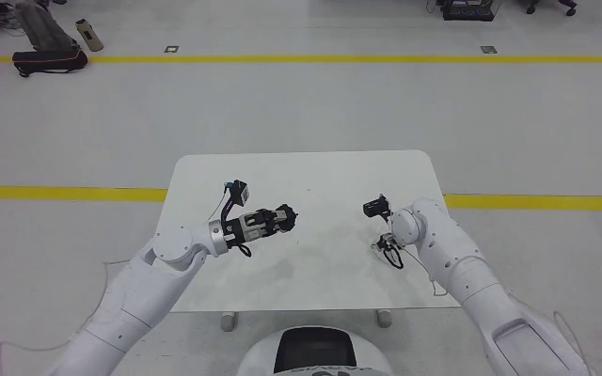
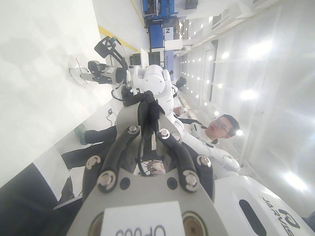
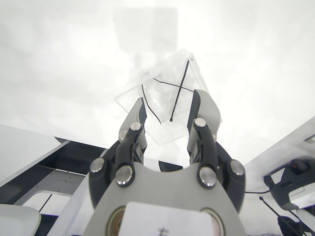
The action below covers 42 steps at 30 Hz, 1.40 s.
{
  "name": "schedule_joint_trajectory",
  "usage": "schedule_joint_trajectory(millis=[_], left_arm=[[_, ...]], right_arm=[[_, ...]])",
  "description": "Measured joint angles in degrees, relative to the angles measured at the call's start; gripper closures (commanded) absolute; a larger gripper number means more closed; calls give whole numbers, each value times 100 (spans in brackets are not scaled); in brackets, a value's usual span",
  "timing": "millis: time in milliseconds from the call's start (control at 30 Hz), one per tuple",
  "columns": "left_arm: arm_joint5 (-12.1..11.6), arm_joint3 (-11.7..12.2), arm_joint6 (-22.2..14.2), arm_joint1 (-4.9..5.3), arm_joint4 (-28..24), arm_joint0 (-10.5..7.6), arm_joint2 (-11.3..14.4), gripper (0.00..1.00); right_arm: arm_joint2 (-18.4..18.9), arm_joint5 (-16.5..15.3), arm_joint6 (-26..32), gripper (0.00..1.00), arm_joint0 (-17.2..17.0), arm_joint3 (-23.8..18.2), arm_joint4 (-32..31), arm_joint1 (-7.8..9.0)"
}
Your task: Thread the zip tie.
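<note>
Hovering right claw [image 3: 169,96] wide apart over zip tie [image 3: 180,88] on clear tray [image 3: 169,133] | holding left claw [image 2: 147,105] pinched together | judging tie light, springy: pinching mid-strap

Bright, even overhead light throughout. In the top view the white table [image 1: 310,179] looks flat and pale. In the left wrist view the ceiling lights [image 2: 248,95] flare and streak, and straight lines bow toward the edges. In the right wrist view the table washes out to near white, with the black zip tie [image 3: 180,90] stark against it.

The thin black zip ties [image 3: 180,90] look like smooth plastic, the tray [image 3: 169,131] clear glossy plastic, the table [image 1: 310,179] matt white.
</note>
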Motion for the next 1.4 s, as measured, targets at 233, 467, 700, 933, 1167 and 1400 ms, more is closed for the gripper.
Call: schedule_joint_trajectory(millis=[233,467,700,933,1167,1400], left_arm=[[0,0,0,0,0,0,0,100],[0,0,0,0,0,0,0,100],[0,0,0,0,0,0,0,100],[0,0,0,0,0,0,0,100],[0,0,0,0,0,0,0,100],[0,0,0,0,0,0,0,100]], right_arm=[[-58,-70,-86,60,70,178,87,-44],[-135,-133,-169,60,134,403,142,-91],[-219,-173,-250,62,218,607,166,-143],[-310,-203,-331,64,290,763,162,-195],[-354,-318,-470,62,344,908,210,-235],[-304,-529,-546,62,355,1008,321,-232]])
